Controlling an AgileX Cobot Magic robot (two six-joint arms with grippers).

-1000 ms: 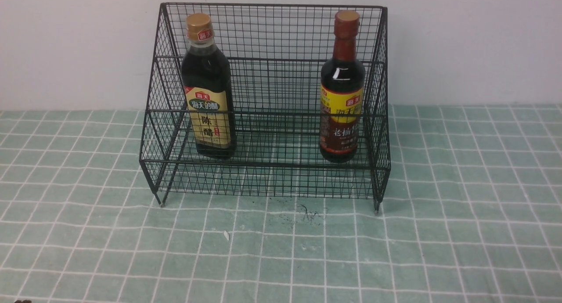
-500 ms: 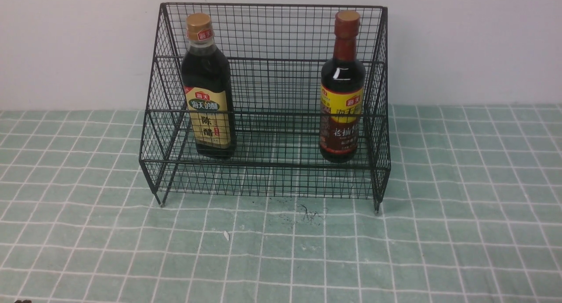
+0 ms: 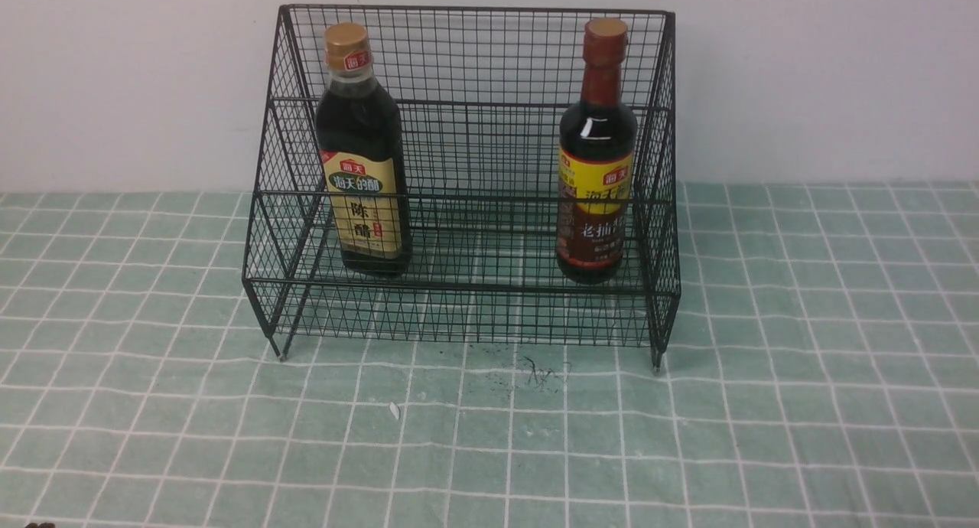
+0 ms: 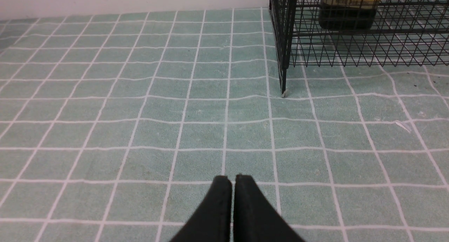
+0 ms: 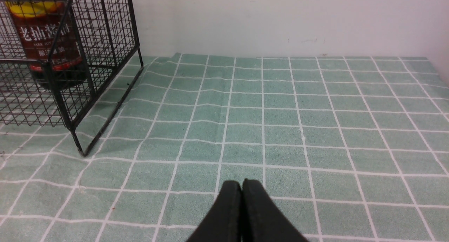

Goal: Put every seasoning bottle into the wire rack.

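Observation:
The black wire rack (image 3: 466, 298) stands against the back wall. Both seasoning bottles stand upright on its lower tier: the broad gold-capped one (image 3: 361, 145) at the left, the slim-necked red-brown-capped one (image 3: 596, 153) at the right. In the left wrist view the rack's corner (image 4: 282, 52) and the broad bottle's base (image 4: 347, 19) show far off; my left gripper (image 4: 233, 179) is shut and empty above the cloth. In the right wrist view the slim-necked bottle (image 5: 44, 42) shows behind the mesh (image 5: 101, 42); my right gripper (image 5: 242, 183) is shut and empty. Only the dark tips of my left gripper show in the front view, at the bottom left edge.
A green cloth with white grid lines (image 3: 489, 436) covers the table. Dark specks (image 3: 535, 371) and a small white scrap (image 3: 395, 410) lie in front of the rack. A pale wall (image 3: 826, 76) stands close behind.

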